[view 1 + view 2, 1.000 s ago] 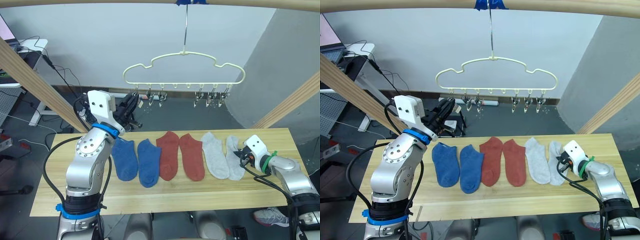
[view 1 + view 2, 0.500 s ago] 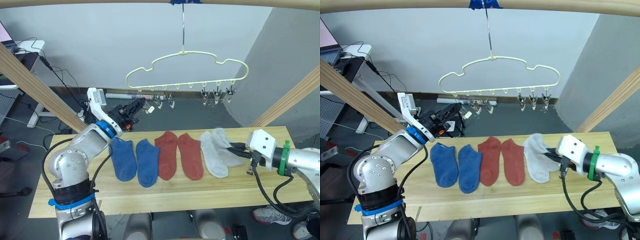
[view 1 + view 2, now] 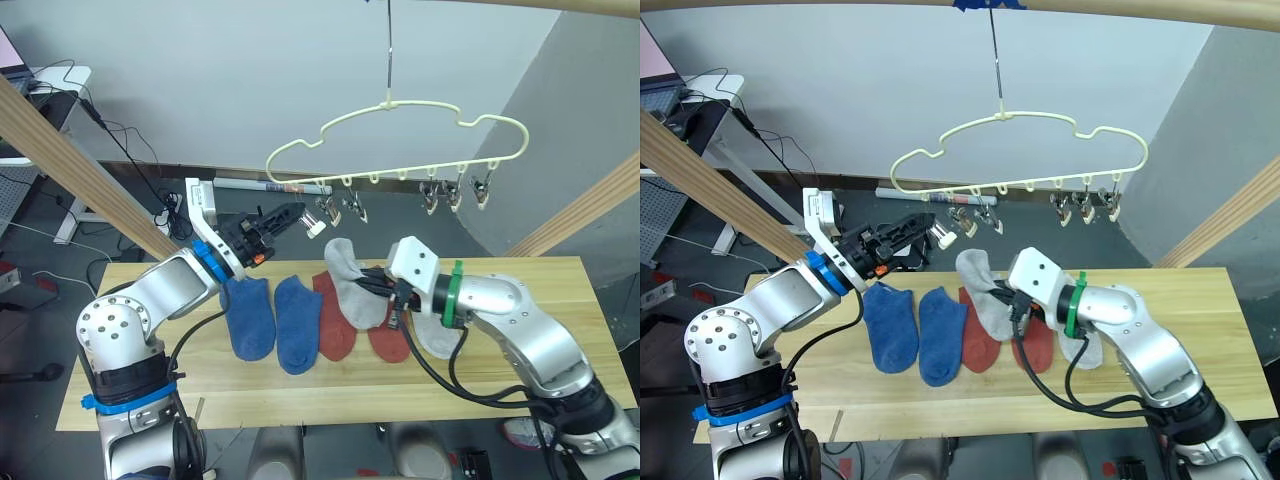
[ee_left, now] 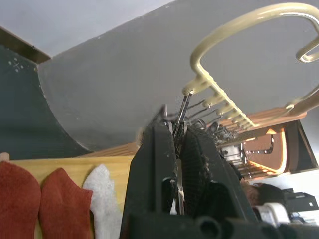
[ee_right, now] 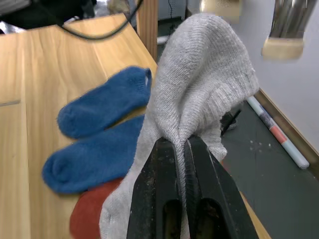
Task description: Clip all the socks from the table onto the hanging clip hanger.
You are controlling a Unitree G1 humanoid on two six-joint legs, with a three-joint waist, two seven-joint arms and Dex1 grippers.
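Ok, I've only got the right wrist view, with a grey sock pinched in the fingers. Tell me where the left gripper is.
Observer: The left gripper is up at the left end of the clip hanger, its fingers shut on a clip.
Operator: Give me the sock's position against that clip.
Observer: The held grey sock hangs lower than the clip and to its right, not touching it.
Operator: Now count what's on the table.
Observer: Five socks lie on the table: two blue socks, two red socks and a second grey sock, partly under the right arm.
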